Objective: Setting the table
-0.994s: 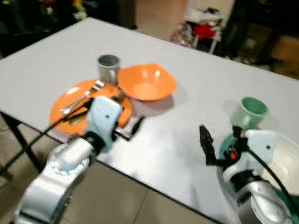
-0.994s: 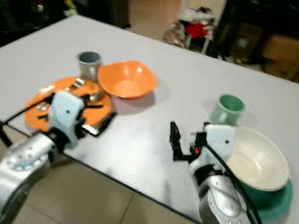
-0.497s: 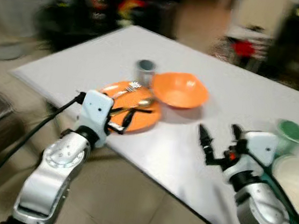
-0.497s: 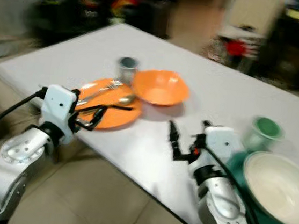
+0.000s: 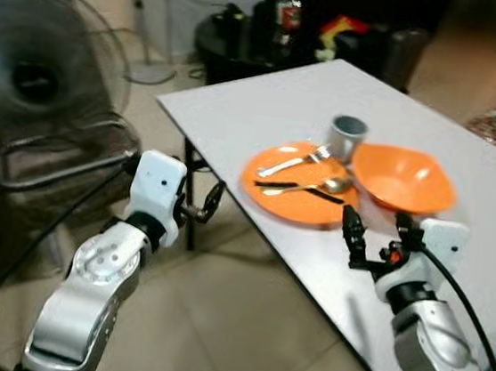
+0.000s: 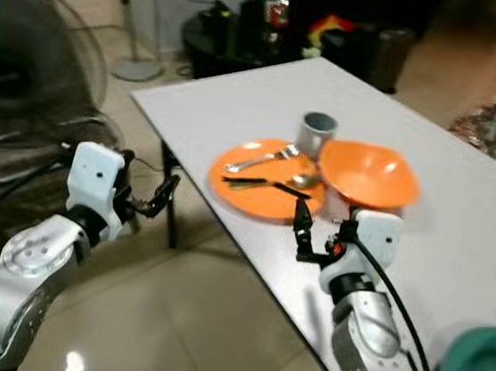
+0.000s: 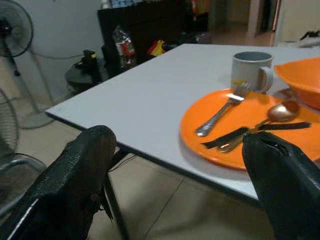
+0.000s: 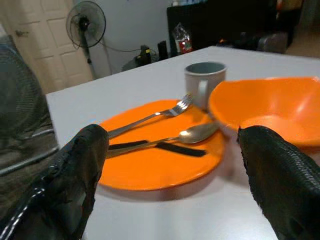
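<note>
Since the fork and spoon lie loose on the orange plate, they could be knocked off by a careless reach. The plate sits just ahead of the spread, empty right claw; the left claw, also spread, is held beyond the worktop edge.

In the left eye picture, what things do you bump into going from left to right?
Big black floor fan → left gripper → round orange plate holding cutlery → right gripper → orange bowl.
</note>
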Motion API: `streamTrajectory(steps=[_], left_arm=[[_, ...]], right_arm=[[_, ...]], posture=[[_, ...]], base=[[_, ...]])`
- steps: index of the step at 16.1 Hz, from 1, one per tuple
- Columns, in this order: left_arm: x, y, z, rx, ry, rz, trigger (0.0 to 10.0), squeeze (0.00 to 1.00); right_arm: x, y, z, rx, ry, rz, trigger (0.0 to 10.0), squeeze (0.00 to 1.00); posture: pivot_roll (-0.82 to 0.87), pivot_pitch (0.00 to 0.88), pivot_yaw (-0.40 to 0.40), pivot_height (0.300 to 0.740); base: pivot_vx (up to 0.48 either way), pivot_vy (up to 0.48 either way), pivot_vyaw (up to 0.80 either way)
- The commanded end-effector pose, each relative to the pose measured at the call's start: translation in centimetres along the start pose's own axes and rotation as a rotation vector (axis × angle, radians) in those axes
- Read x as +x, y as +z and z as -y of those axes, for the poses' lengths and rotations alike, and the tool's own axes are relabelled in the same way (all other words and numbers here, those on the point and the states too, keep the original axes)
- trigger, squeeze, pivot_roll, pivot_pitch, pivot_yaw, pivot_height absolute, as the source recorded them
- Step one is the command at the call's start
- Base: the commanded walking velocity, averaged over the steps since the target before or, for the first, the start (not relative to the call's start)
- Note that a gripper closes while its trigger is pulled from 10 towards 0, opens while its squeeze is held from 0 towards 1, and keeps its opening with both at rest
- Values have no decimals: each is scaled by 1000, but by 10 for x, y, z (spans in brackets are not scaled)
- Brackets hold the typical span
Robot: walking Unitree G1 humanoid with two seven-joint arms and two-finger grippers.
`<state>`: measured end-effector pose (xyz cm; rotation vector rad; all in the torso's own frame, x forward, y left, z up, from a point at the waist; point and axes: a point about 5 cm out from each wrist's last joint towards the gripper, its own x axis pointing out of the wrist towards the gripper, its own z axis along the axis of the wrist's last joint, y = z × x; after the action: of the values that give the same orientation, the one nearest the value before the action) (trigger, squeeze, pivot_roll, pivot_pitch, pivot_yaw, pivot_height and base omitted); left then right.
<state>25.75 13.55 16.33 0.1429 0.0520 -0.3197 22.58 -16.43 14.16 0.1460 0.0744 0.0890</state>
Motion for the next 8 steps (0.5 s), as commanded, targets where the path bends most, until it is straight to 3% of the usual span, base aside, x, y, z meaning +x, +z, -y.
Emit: streamTrajectory(steps=[1,6,7,8], left_arm=[[-1,3,-5,21,16,4,10000,0],[2,5,-7,33,1,3,10000,0],[2,5,-7,33,-2,2,10000,0],[3,5,-7,33,-5,0,10000,0]], right_arm=[[1,1,-2,22,4,7,10000,1000],[-1,-4,-1,66,-24,-13,10000,1000],[-2,-4,-1,71,-31,-13,10000,0],[-2,-5,-1,74,-34,-14,10000,0]], posture=[[27,0,-20,740],[23,0,3,740],[23,0,6,740],[21,0,8,740]], base=[[0,337,438],[0,337,0],[0,334,0],[0,334,0]])
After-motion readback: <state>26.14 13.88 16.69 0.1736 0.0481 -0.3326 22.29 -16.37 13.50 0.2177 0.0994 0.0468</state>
